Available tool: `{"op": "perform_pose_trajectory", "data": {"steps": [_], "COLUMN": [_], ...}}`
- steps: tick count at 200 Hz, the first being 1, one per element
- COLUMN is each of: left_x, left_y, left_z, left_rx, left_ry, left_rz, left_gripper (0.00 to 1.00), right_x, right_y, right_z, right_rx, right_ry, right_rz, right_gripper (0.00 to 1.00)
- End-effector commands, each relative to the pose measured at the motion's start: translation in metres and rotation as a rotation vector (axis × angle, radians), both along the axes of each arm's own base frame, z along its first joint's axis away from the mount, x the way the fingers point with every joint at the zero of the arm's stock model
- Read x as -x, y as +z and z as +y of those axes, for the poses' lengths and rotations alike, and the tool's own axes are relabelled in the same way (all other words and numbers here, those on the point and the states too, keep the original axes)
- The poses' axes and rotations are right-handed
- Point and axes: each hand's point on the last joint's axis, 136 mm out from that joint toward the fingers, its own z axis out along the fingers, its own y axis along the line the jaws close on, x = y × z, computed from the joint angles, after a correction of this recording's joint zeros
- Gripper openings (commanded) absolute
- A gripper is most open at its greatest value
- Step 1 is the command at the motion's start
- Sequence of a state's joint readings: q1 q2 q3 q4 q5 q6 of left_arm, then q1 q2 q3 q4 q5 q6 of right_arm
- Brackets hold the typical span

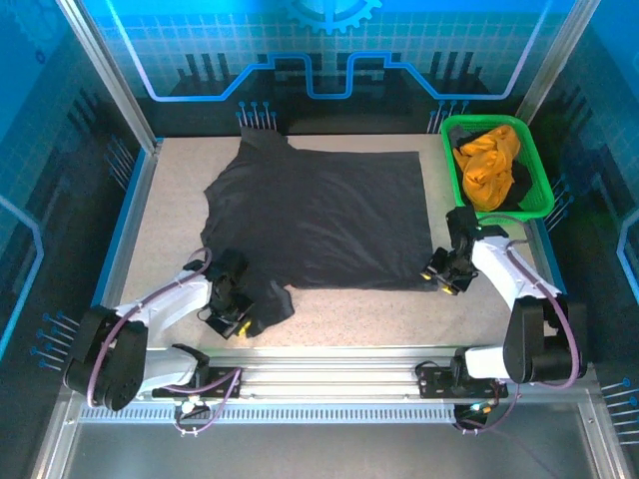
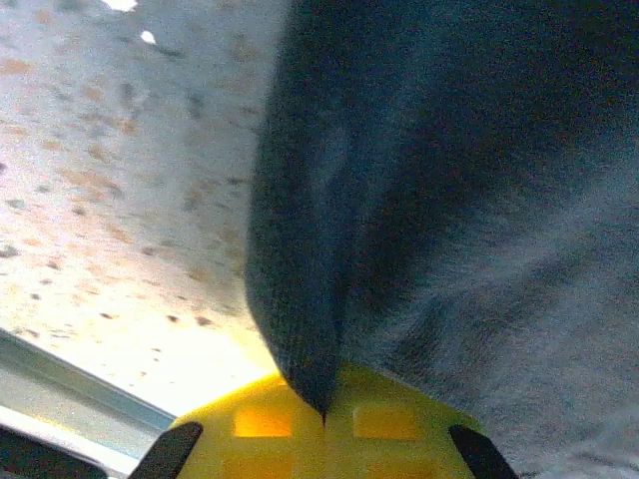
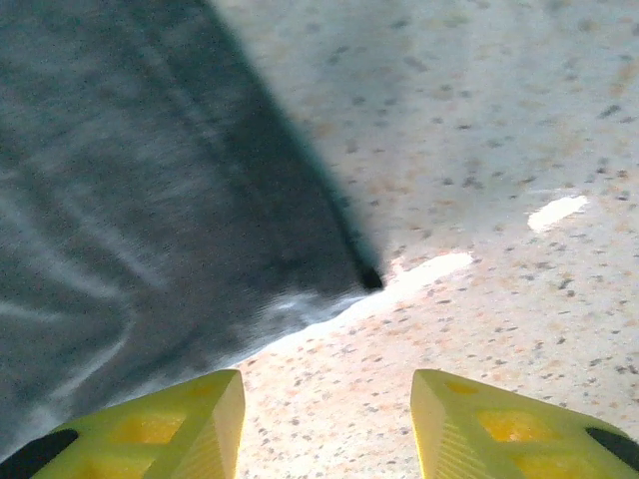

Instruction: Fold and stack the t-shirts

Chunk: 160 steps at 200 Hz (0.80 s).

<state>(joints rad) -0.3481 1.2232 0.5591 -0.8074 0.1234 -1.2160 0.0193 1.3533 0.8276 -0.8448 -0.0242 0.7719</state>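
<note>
At seven o'clock, the left gripper (image 2: 319, 419) was clamped on what looked like a sleeve of the wide black cloth t-shirt (image 1: 319, 215). At four, the right gripper (image 3: 327, 391) hung, jaws apart, over its corner. At two, a crumpled orange t-shirt (image 1: 489, 165) lay in the green plastic basket (image 1: 514, 213).

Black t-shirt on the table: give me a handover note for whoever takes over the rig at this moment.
Grippers: the left claw is shut on the black t-shirt at its near-left corner. The right claw is open beside the near-right corner, holding nothing.
Things: the orange t-shirt lies crumpled in the green basket, far right.
Done: black shirt spread mostly flat.
Left: fold both, stack them.
</note>
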Motion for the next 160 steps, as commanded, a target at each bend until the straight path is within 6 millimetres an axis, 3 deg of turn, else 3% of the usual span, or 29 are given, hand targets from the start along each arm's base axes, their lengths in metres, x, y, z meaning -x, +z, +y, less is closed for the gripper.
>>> {"op": "perform_pose_trajectory", "data": {"steps": [1, 44, 116, 160], "left_x": [-0.004, 0.018, 0.047, 0.065], "left_y": [0.018, 0.029, 0.039, 0.049], "left_z": [-0.004, -0.002, 0.009, 0.014], "left_rx": [0.029, 0.055, 0.048, 0.05], "left_ry": [-0.041, -0.056, -0.055, -0.068], "left_rz": [-0.077, -0.041, -0.021, -0.01], "left_gripper": [0.0, 0.0, 0.0, 0.0], "right_x": [0.0, 0.008, -0.008, -0.013], "right_y": [-0.009, -0.028, -0.051, -0.048], "right_z": [-0.007, -0.004, 0.002, 0.0], "right_rx": [-0.008, -0.03, -0.07, -0.041], "right_ry": [-0.079, -0.117, -0.138, -0.113], "right_rz": [0.021, 0.073, 0.118, 0.096], "right_gripper": [0.46, 0.42, 0.35, 0.06]}}
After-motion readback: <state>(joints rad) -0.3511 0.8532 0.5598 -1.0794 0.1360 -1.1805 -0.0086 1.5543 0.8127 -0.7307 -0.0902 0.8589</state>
